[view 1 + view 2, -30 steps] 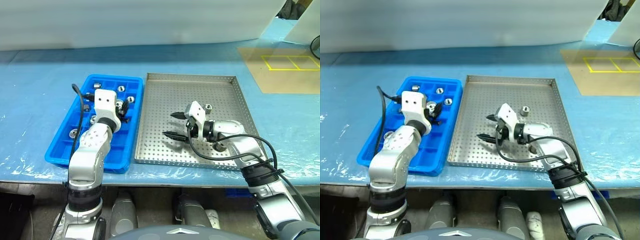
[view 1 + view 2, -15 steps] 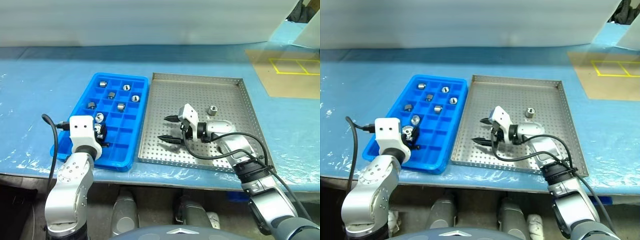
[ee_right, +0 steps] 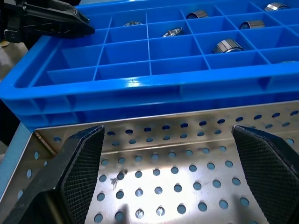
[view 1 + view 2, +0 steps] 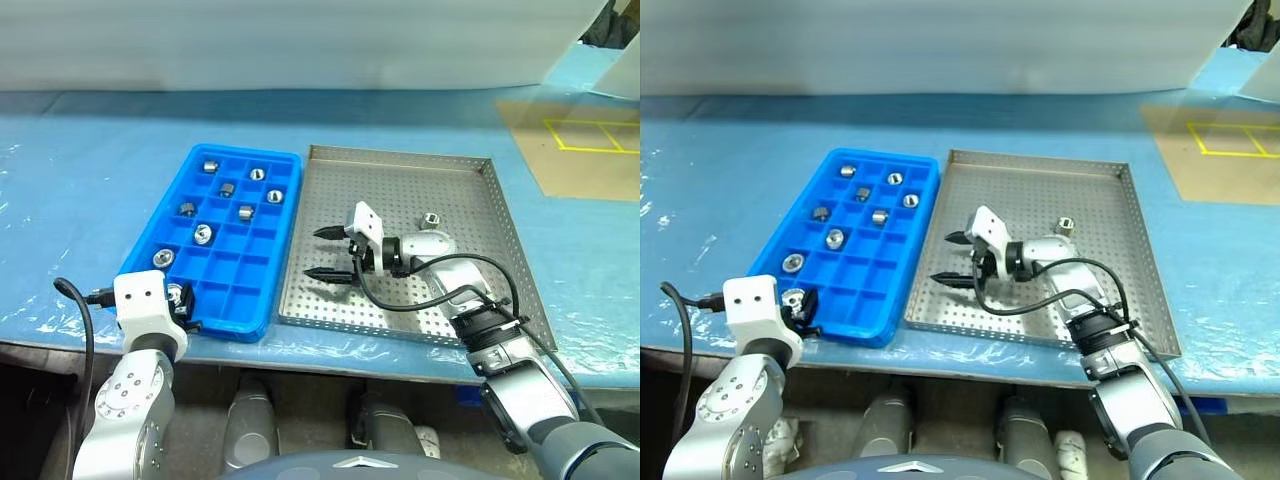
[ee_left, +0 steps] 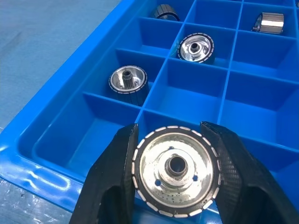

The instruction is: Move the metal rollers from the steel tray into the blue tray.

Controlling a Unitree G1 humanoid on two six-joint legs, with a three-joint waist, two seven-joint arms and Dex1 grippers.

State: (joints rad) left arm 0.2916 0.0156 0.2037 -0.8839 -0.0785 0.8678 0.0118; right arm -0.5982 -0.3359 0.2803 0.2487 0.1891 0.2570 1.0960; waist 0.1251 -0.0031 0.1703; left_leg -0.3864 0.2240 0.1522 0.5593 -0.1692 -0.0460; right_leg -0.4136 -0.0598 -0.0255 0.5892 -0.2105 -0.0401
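left gripper [image 5: 175,170] pulled back to the blue tray's [image 4: 283,262] near corner, jaws clamped on a roller [image 5: 176,169], not dropped yet. right gripper [image 4: 328,252] jaws wide apart over the steel tray [image 4: 470,300]; two rollers [image 4: 431,219] left there.

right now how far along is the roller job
Eight rollers already sit in the blue tray, each in its own compartment. The left gripper is shut on another roller above the tray's near corner. The right gripper hangs open over the steel tray, where two rollers are left.
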